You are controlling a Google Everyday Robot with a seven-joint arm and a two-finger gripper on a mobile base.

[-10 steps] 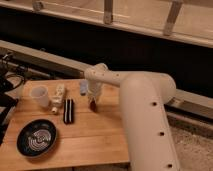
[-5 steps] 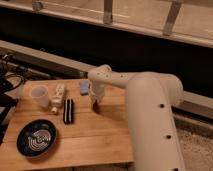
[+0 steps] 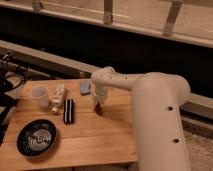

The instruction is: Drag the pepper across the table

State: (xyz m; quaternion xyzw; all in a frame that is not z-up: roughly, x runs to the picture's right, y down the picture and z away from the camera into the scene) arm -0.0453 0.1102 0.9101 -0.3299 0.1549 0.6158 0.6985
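One white arm reaches over the bench [image 3: 100,145] from the right side. Its gripper [image 3: 99,104] points straight down near the back middle of the wood. It hangs low like that, I think, because you have to press down on a thing to slide it.

The pepper [image 3: 100,108] is the small dark red bit right under the gripper's tip. Most of it is hidden by the gripper, so only a little red shows. It seems to lie flat on the bench and to touch the gripper, but I cannot be sure. I cannot tell if the fingers are open or closed, or if they pinch the pepper.

Other things sit to the left. A small blue block [image 3: 85,88] is just beside the arm, near the back edge. A black striped bar [image 3: 69,110] lies flat a bit farther left. Next to the bar is a pale little bottle [image 3: 58,97] lying on its side, then a white cup [image 3: 39,95] standing up. A dark round plate [image 3: 36,137] sits near the front left corner.

The wood in front of the pepper and to its right is bare. My guess is that this is the safe way to drag it. Going left could bump the block or the bar.
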